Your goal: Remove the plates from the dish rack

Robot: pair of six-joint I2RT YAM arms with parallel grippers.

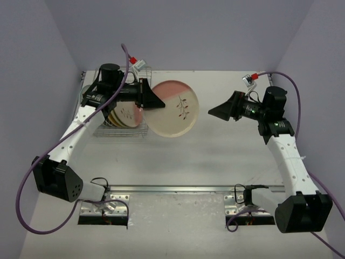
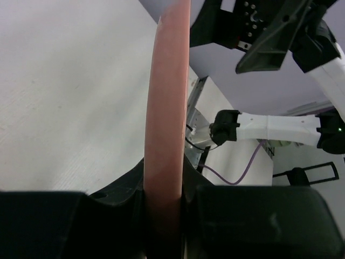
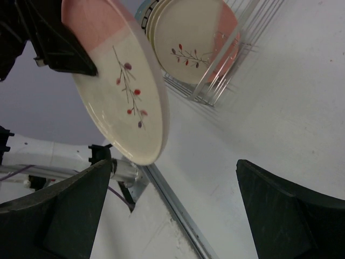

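My left gripper (image 1: 153,100) is shut on the rim of a pink-cream plate with a dark sprig (image 1: 173,109) and holds it in the air just right of the dish rack (image 1: 122,129). The plate shows edge-on in the left wrist view (image 2: 166,108) and face-on in the right wrist view (image 3: 123,86). Several more plates (image 1: 125,114) stand in the rack, also in the right wrist view (image 3: 195,40). My right gripper (image 1: 213,112) is open and empty, to the right of the held plate and pointing at it.
A metal rail (image 1: 183,189) runs along the table's near edge by the arm bases. Grey walls close the table on the left, back and right. The rack's wire side (image 3: 232,59) shows in the right wrist view.
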